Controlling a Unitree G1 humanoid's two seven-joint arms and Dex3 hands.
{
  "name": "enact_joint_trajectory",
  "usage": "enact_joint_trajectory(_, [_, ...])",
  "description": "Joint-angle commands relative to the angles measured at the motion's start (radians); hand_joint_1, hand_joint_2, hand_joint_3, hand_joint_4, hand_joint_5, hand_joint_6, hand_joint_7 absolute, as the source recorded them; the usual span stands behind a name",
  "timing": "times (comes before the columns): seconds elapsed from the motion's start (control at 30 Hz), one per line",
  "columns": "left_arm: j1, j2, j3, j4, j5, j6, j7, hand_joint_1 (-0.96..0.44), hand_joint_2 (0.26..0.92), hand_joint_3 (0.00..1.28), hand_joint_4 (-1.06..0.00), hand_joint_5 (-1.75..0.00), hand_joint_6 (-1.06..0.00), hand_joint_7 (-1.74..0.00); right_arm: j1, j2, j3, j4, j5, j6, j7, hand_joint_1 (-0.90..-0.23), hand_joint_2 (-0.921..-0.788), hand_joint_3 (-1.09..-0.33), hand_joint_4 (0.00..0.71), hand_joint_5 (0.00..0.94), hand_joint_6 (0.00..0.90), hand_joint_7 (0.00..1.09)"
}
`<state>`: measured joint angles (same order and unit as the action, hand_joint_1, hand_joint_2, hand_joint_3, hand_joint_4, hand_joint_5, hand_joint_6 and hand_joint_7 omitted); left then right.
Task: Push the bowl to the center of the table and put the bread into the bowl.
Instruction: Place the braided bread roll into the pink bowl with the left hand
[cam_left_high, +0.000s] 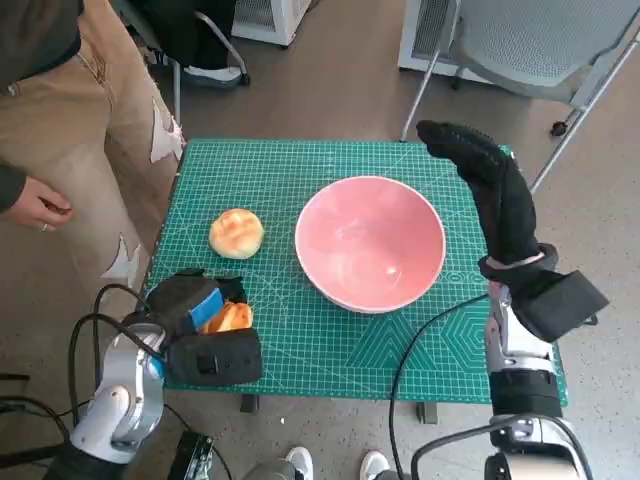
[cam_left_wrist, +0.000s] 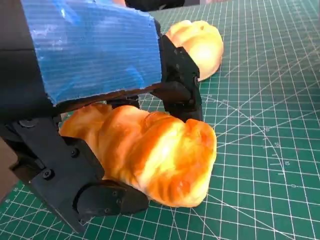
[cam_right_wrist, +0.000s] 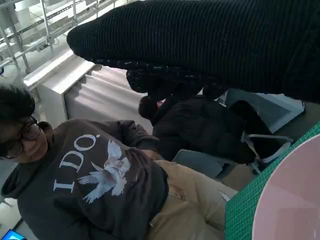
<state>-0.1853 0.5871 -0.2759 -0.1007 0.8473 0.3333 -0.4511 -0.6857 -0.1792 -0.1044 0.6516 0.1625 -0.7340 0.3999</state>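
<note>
**Bread in the left grip, bowl waiting mid-bench**

The bread (cam_left_wrist: 150, 160), a golden twisted piece, sits low over the green cutting mat (cam_left_high: 300, 350) at the near left corner of the bench, pinched between the black fingers (cam_left_wrist: 180, 85) of the left robot hand (cam_left_high: 200, 315). The clamp from both sides looks meant to carry it, though the wrist view cannot settle whether its underside touches the mat or has just cleared it. A second round bun (cam_left_high: 237, 232) lies free on the mat a little farther out, between that robot hand and the pink bowl (cam_left_high: 370, 243). The bowl stands empty and upright roughly at the middle of the bench, so the pushing step appears done. The gloved right robot hand (cam_left_high: 490, 190) is raised well above the mat to the bowl's right, gripping nothing. A person (cam_right_wrist: 95, 175) in a grey sweatshirt stands beside the bench.
</note>
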Motion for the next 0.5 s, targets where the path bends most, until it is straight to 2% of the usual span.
enact_joint_trajectory(0.03, [0.013, 0.007, 0.008, -0.013, -0.018, -0.006, -0.012, 0.01, 0.581, 0.71, -0.64, -1.51, -0.64, -1.10, 0.009, 0.002, -0.001, 0.017, 0.009, 0.011, 0.010, -0.724, -0.921, -0.833, 0.152, 0.000, -0.001, 0.41])
enact_joint_trajectory(0.23, [0.004, 0.014, 0.031, -0.076, -0.037, -0.001, -0.038, 0.01, 0.579, 0.71, -0.65, -1.51, -0.66, -1.09, 0.003, 0.000, -0.003, 0.030, 0.013, 0.009, 0.016, -0.724, -0.921, -0.832, 0.152, 0.000, -0.001, 0.41])
enact_joint_trajectory(0.4, [-0.012, 0.026, 0.071, -0.202, -0.053, 0.012, -0.090, 0.01, 0.581, 0.69, -0.66, -1.48, -0.67, -1.06, -0.005, -0.003, -0.005, 0.039, 0.013, 0.007, 0.020, -0.724, -0.921, -0.832, 0.152, 0.000, -0.001, 0.41])
enact_joint_trajectory(0.5, [-0.031, 0.029, 0.104, -0.286, -0.068, 0.020, -0.123, 0.01, 0.602, 0.63, -0.70, -1.42, -0.68, -1.05, -0.012, -0.004, -0.007, 0.047, 0.012, 0.005, 0.022, -0.724, -0.921, -0.832, 0.152, 0.000, -0.001, 0.41])
